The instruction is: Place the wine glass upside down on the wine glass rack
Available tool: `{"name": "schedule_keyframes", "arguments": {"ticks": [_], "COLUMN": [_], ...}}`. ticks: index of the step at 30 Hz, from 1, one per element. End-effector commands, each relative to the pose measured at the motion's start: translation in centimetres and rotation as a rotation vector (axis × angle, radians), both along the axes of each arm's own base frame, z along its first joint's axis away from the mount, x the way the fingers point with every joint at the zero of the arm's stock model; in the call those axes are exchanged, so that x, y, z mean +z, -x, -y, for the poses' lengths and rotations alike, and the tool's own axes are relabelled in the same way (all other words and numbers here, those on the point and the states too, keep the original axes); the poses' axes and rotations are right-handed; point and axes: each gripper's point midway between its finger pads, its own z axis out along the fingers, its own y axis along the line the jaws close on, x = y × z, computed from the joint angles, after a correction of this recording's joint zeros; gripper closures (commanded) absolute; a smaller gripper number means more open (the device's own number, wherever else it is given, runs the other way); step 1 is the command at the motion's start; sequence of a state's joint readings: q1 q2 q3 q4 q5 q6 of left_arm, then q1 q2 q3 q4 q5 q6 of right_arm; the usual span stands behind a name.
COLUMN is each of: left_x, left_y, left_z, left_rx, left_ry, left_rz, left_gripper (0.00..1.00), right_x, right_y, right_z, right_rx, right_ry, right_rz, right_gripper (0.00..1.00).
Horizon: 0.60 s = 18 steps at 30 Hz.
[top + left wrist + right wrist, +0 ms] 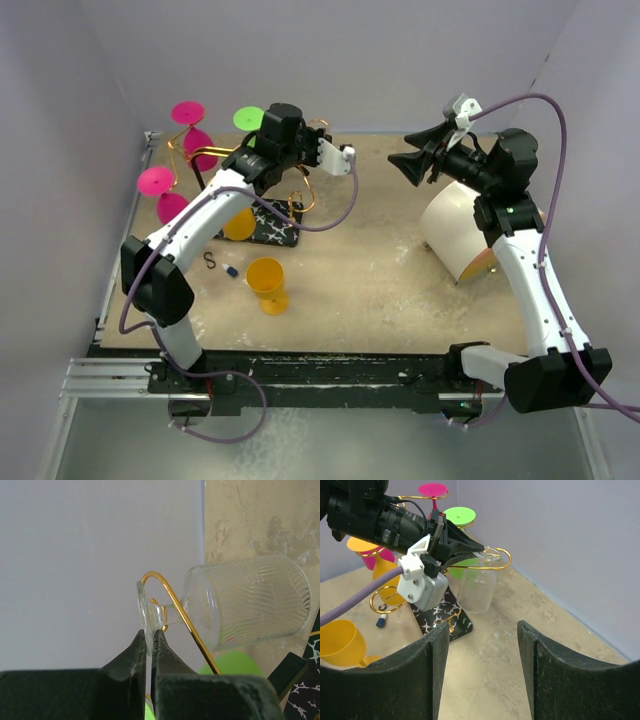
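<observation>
We saw the left gripper (151, 634) pinched almost fully shut on the flat foot of a clear ribbed wine glass (247, 602). It gripped the foot's edge, which left the stem free to slide into the wire. Our landmark was the wine glass rack (451, 617), a gold wire stand on a black marbled base. The glass hung at the arm on the rack's right side, bowl downward, its stem lying inside the curled wire and its foot just above it. We judged it seated or nearly so, the grip there to steady it. Pink glasses (187, 113) and a green glass (248, 118) hung inverted at the rack's far arms. A yellow glass (267, 283) sat on the table in front of the rack. The right gripper (482, 665) hovered well to the right of the rack, jaws apart and empty
</observation>
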State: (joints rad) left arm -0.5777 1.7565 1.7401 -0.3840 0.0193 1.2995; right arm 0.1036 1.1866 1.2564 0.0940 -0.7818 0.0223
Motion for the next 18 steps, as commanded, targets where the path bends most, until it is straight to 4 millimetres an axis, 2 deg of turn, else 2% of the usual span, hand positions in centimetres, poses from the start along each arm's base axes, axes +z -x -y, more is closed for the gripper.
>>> {"name": "schedule_keyframes", "arguments": {"ticks": [1, 18], "left_x": [5.5, 7.2], "left_y": [-0.5, -2.7], "left_z": [1.4, 1.2], "left_rx": [-0.018, 0.091], "left_ry": [0.116, 0.2], "left_rz": [0.127, 0.212], "left_gripper": [1.0, 1.0], "right_x": [1.0, 1.0], "right_y": [0.3, 0.3], "right_z": [0.0, 0.0], "right_rx": [0.019, 0.018], "right_ry": [0.003, 0.003], "right_rz": [0.046, 0.045], "right_gripper": [0.4, 0.41]}}
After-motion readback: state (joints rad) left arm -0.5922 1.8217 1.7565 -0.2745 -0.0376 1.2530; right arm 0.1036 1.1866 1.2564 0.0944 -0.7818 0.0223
